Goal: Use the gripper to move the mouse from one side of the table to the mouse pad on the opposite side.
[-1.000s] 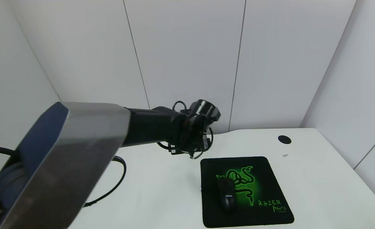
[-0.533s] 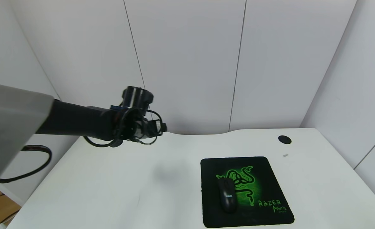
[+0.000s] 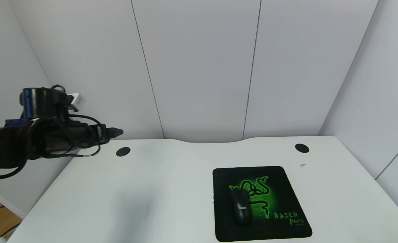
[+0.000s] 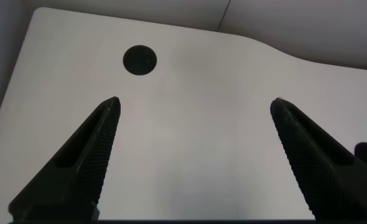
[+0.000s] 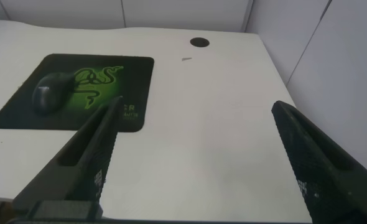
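The mouse lies on the pad, in the lower right of the head view, on the pad's left half beside the green logo, with nothing gripping it. The pad lies flat on the worktop, well apart from the grommet at the upper left of the worktop and nearer the other grommet at the upper right. Judged against the task sentence, the transfer appears complete; what is left, at most, is to clear and park the arm. The left pincer is at the left edge of the head view, raised above the worktop's far left corner, with the forearm roughly level and the fingers directed toward the frame centre. In the left wrist view its two ribbed fingers stand wide apart with only bare worktop and the grommet between them, so it holds nothing. The right arm does not appear in the head view; its wrist view shows the right pincer likewise spread and empty, off to the pad's right, with the mouse and pad in the upper left of that frame.
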Controlling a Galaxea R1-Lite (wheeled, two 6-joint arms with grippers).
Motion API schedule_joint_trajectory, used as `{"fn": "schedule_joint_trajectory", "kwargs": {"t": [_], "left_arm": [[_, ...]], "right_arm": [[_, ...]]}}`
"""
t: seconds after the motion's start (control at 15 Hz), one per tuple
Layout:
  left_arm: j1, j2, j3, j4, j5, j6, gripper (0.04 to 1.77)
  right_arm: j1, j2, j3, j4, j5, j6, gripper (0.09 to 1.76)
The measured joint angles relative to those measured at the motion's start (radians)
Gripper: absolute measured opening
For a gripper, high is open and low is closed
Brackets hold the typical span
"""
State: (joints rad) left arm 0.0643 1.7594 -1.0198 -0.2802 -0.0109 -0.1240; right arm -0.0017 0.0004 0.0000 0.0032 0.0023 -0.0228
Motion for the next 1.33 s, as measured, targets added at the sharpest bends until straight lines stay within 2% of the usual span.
{"fn": "schedule_joint_trajectory", "kwargs": {"t": [0.13, 0.33, 0.6, 1.07, 1.33], "left_arm": [[0.046, -0.067, 0.082, -0.048, -0.033, 0.033, 1.72], [0.069, -0.184, 0.174, -0.065, -0.066, 0.049, 1.72], [0.069, -0.368, 0.271, -0.057, -0.108, 0.062, 1.72], [0.059, -0.73, 0.501, -0.052, -0.184, 0.135, 1.72], [0.058, -0.942, 0.567, -0.03, -0.198, 0.144, 1.72]], "right_arm": [[0.0, 0.0, 0.0, 0.0, 0.0, 0.0, 1.71], [0.0, 0.0, 0.0, 0.0, 0.0, 0.0, 1.71], [0.0, 0.0, 0.0, 0.0, 0.0, 0.0, 1.71], [0.0, 0.0, 0.0, 0.0, 0.0, 0.0, 1.71], [0.0, 0.0, 0.0, 0.0, 0.0, 0.0, 1.71]]}}
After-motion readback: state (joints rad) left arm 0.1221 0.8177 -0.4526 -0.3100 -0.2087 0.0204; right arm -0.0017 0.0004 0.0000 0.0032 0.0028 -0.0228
